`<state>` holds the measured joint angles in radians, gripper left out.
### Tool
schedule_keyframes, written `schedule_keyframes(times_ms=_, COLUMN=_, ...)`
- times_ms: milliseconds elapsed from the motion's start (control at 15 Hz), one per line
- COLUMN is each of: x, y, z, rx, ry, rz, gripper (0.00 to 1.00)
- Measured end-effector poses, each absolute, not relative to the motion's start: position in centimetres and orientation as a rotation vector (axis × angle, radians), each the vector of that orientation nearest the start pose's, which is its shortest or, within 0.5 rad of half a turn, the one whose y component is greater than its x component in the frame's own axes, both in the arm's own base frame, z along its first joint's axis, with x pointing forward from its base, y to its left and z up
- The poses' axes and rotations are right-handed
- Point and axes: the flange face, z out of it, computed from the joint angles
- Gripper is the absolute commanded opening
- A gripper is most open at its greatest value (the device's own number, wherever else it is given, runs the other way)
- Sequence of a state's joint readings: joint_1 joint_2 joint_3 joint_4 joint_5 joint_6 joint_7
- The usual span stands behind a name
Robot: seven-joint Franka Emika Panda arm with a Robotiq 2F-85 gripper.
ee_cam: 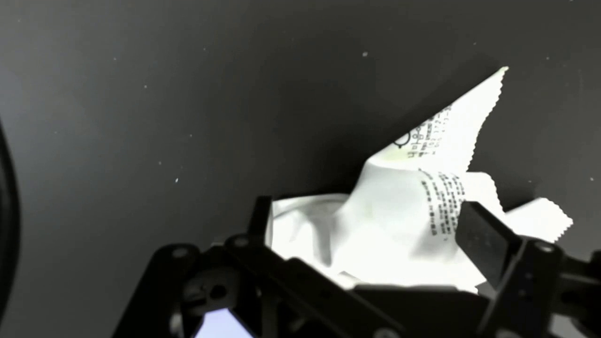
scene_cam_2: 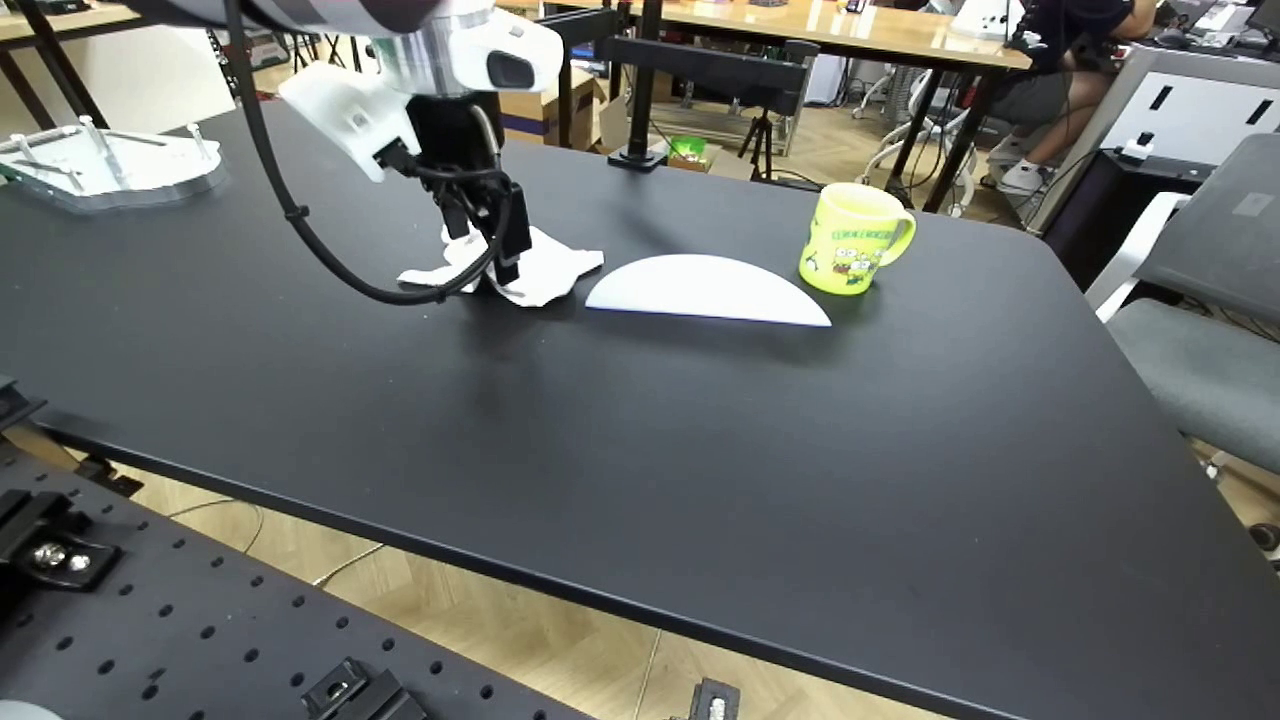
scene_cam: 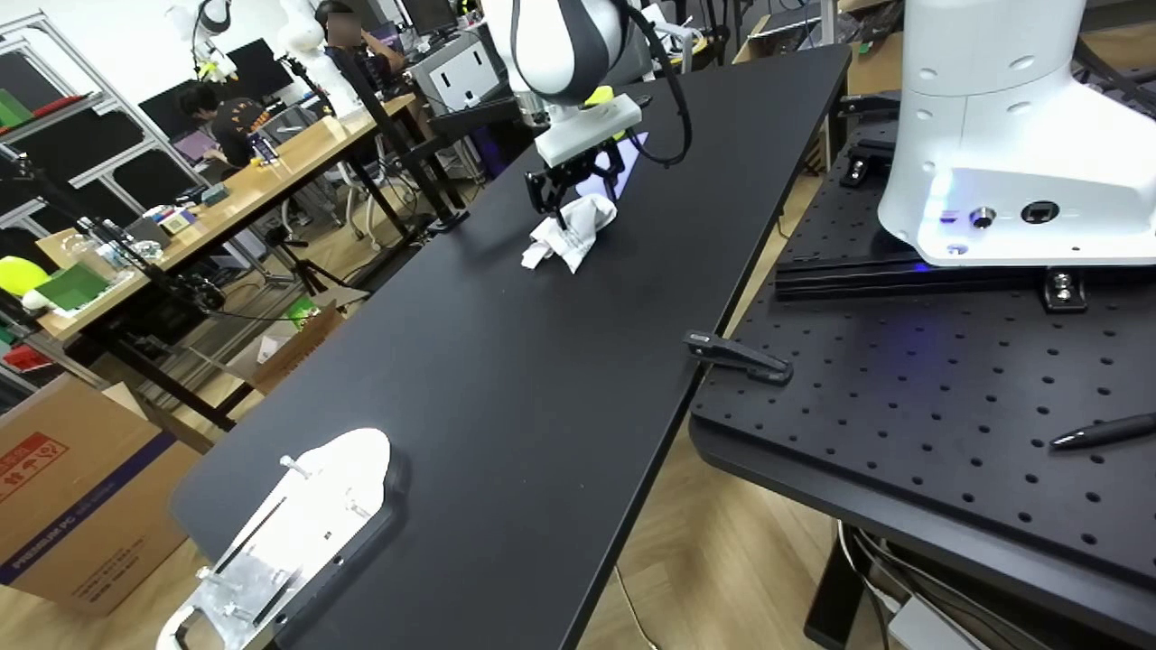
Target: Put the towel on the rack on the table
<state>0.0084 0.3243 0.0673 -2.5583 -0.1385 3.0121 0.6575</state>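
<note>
Low over towel (ee_cam: 389,230); fingers (ee_cam: 486,241) apart

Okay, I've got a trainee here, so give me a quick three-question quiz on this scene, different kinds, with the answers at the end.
1. Multiple choice: What shows between the jaws of the black robot gripper in the wrist view?
A) A black pen
B) A crumpled white printed sheet
C) A brown cardboard box

2. True or false: The lime-yellow cylindrical mug with a cartoon print stands upright on the flat black table.

3. Short answer: Which is nearer the mug, the sheet or the long white board with pegs?

Key: 1. B; 2. true; 3. the sheet
</note>
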Motion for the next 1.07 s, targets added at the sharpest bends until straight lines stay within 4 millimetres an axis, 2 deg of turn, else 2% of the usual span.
schedule_keyframes(times_ms=67, x=45.6, y=4.6, z=16.0, rx=-3.014, ry=0.687, rz=-0.181, gripper=0.74)
schedule_keyframes(times_ms=400, x=46.5, y=3.7, z=16.5, rx=-3.039, ry=0.69, rz=-0.217, gripper=0.37)
schedule_keyframes(times_ms=733, x=47.1, y=3.2, z=17.0, rx=-3.073, ry=0.686, rz=-0.248, gripper=0.04)
schedule_keyframes(times_ms=867, x=47.1, y=3.7, z=16.9, rx=-3.082, ry=0.668, rz=-0.24, gripper=0.0)
schedule_keyframes(times_ms=1067, x=47.0, y=5.1, z=16.8, rx=-3.099, ry=0.609, rz=-0.22, gripper=0.01)
